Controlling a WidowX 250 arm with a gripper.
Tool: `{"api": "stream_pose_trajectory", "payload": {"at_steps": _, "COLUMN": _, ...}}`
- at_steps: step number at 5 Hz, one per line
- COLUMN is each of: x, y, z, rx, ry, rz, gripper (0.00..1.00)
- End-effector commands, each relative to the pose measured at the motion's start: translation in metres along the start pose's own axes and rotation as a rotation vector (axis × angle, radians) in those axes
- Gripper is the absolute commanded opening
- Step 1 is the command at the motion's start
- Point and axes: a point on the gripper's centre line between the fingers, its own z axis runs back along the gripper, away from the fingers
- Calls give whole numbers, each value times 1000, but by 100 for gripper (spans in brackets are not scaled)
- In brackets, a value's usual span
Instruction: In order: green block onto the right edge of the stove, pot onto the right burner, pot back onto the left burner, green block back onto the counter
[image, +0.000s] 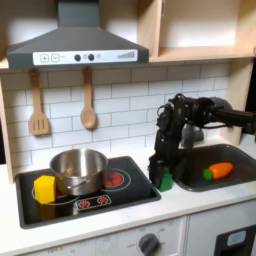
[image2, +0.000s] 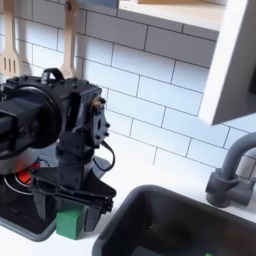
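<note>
Reaching down at the first exterior view's right edge of the stove (image: 120, 192), the claw (image: 160, 178) is open at the green block (image: 165, 183) on the white surface (image: 190, 200), beside the sink (image: 215, 172). The pot (image: 79, 170) is sitting on the left burner, touching a yellow block (image: 45, 188). In the second exterior view, the green block (image2: 68, 222) is showing beneath the claw (image2: 72, 205).

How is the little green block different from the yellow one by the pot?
The green block sits at the gripper on the white counter, right of the stove in the first exterior view; the yellow block rests on the stove, touching the pot. The yellow block looks bigger. Both are small and bright.
</note>
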Motion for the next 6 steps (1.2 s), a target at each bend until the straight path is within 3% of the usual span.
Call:
{"api": "stream_pose_trajectory", "payload": {"at_steps": 1, "x": 3, "y": 5, "z": -4, "rx": 13, "ry": -2, "rz": 13, "gripper": 100}}
{"api": "stream_pose_trajectory", "payload": {"at_steps": 5, "x": 3, "y": 9, "z": -8, "rx": 11, "ry": -4, "rz": 20, "gripper": 100}}
{"api": "stream_pose_trajectory", "payload": {"at_steps": 6, "x": 4, "y": 8, "z": -7, "rx": 11, "ry": -16, "rz": 16, "gripper": 33}}
